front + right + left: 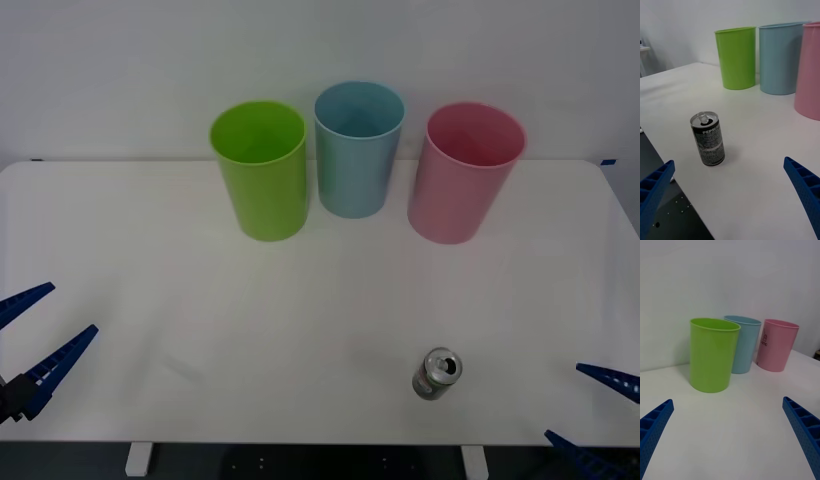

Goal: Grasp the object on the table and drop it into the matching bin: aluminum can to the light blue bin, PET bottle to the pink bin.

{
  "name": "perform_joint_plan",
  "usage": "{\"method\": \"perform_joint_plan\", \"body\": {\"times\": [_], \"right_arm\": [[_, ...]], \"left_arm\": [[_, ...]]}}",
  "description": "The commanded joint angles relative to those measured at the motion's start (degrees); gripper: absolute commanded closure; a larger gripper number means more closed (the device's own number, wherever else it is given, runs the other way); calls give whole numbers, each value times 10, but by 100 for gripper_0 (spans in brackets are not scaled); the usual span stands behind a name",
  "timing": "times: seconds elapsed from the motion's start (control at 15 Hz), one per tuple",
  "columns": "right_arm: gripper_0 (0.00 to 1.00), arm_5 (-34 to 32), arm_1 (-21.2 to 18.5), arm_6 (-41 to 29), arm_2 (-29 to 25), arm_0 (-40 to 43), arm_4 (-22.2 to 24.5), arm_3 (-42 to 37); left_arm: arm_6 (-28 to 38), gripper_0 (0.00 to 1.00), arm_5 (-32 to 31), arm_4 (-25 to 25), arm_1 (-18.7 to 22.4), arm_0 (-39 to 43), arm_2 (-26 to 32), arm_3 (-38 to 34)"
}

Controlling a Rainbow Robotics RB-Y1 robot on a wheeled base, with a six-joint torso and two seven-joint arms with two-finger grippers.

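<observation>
Front view: the wide white rectangular counter [300, 300] carries three tall tapering plastic bins in a row at its far side, a lime green bin [260, 170] at about 11 o'clock from the counter's middle, the light blue plastic bin [357, 150] at 12 o'clock, and the pink plastic bin [464, 172] at about 1 o'clock. The small silver aluminium can with a pull-tab top [436, 373] stands upright near the front edge at about 5 o'clock, well apart from the bins. The right hand [592, 410] sits at the counter's near right corner, blue ribbed fingers spread apart and grasping nothing; the can lies at about 10 o'clock from it, near but not touching. The left hand [38, 330] waits at the near left edge, fingers likewise spread and released.

Right wrist view: the can [708, 139], dark-labelled, stands between and beyond the two parted blue fingers [805, 183], nearer the one at the other side, close to the counter edge. The green, blue and pink bins stand behind it.

Left wrist view: the parted fingers [655, 423] frame the green bin [712, 354], with the blue [743, 344] and pink [775, 345] bins behind.
</observation>
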Motion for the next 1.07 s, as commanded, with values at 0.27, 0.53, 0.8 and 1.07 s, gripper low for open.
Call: {"method": "perform_joint_plan", "body": {"times": [0.27, 0.53, 0.8, 1.07], "right_arm": [[0, 33, 4, 25, 52, -18, 6, 0], [0, 51, 50, 33, 50, -43, 58, 0], [0, 71, 85, 41, 50, -54, 92, 0], [0, 104, 97, 48, 79, -62, 100, 0]], "left_arm": [[0, 0, 0, 0, 0, 0, 0, 0], [0, 0, 0, 0, 0, 0, 0, 0], [0, 0, 0, 0, 0, 0, 0, 0], [0, 0, 0, 0, 0, 0, 0, 0]]}}
